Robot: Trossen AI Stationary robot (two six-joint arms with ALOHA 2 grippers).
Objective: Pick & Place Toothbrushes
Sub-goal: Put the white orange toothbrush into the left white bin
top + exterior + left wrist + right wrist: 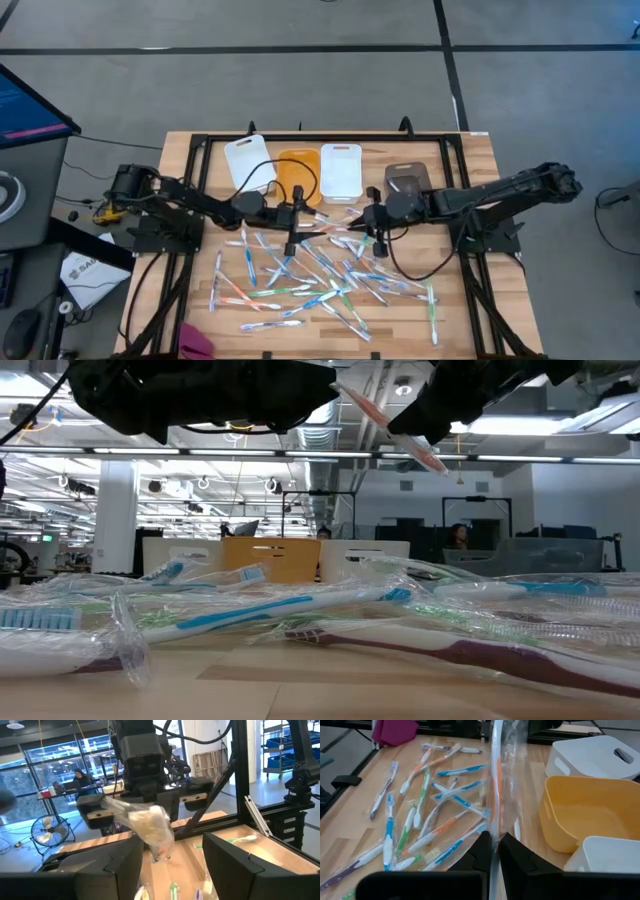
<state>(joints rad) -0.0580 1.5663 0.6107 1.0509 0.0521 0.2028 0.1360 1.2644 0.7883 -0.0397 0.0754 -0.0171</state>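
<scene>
Many wrapped toothbrushes (300,285) lie scattered on the wooden table. My right gripper (493,842) is above them at mid-table, shut on an orange-and-white toothbrush in a clear wrapper (496,785). My left gripper (172,840) faces it from the table's left, level and open. The wrapper's free end (152,827) is between the left fingers, and I see no touch. In the low view this toothbrush (390,425) hangs tilted between the two dark arms, well above the pile. My right gripper pinches the wrapped toothbrush's shaft (494,827) between its two fingers. The fingers come from the table's right, slanting down, and cross the brush. The brush reaches out past the fingertips toward the left gripper, lifted clear of the table.
Four bins stand in a row along the far side: white (248,160), orange (295,178), white (341,172) and grey (408,180). A magenta cloth (197,343) lies at the near left corner. Black frame rails (190,200) border the table.
</scene>
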